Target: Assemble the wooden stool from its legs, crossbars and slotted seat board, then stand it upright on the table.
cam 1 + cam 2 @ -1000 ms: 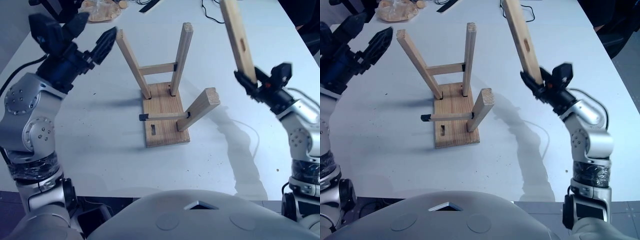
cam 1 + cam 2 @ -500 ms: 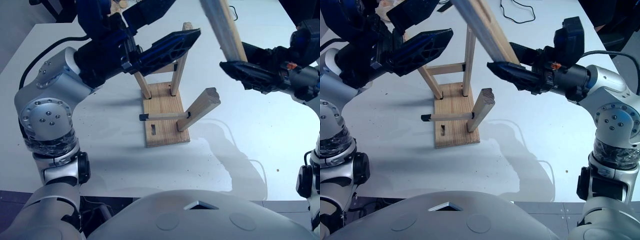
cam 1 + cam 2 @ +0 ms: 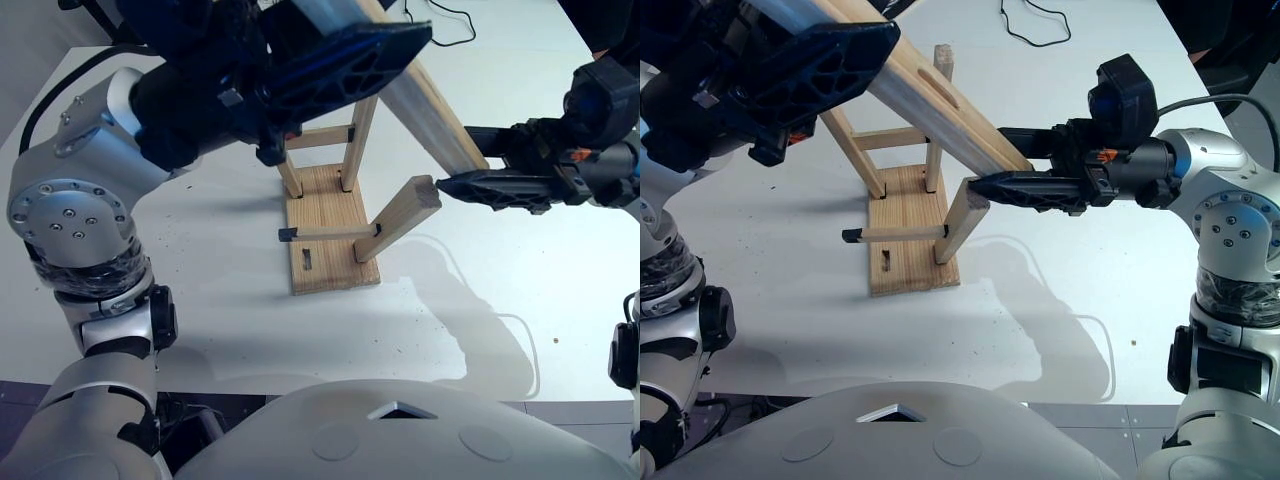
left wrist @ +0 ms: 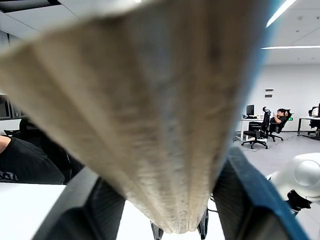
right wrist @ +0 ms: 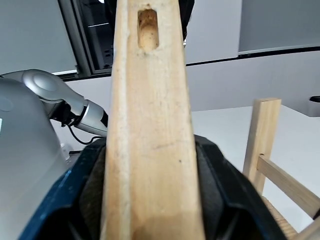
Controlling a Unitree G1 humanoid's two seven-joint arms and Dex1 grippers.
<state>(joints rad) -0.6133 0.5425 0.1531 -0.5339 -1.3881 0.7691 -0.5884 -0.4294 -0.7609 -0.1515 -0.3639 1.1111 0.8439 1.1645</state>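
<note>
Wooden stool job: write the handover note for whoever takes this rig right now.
Right gripper: shut on the lower end of the loose pale wooden leg, held slanting above the stool.
Left gripper: around that leg's upper end; clamped or not, unclear.
Slotted wooden seat board lies flat on the white table. Two rear legs stand in it, joined by a crossbar; a tilted front leg carries a second crossbar with one end free.
Done: three legs, two crossbars.
Left: fit the held leg into the open slot and the free crossbar end, then stand the stool upright.
</note>
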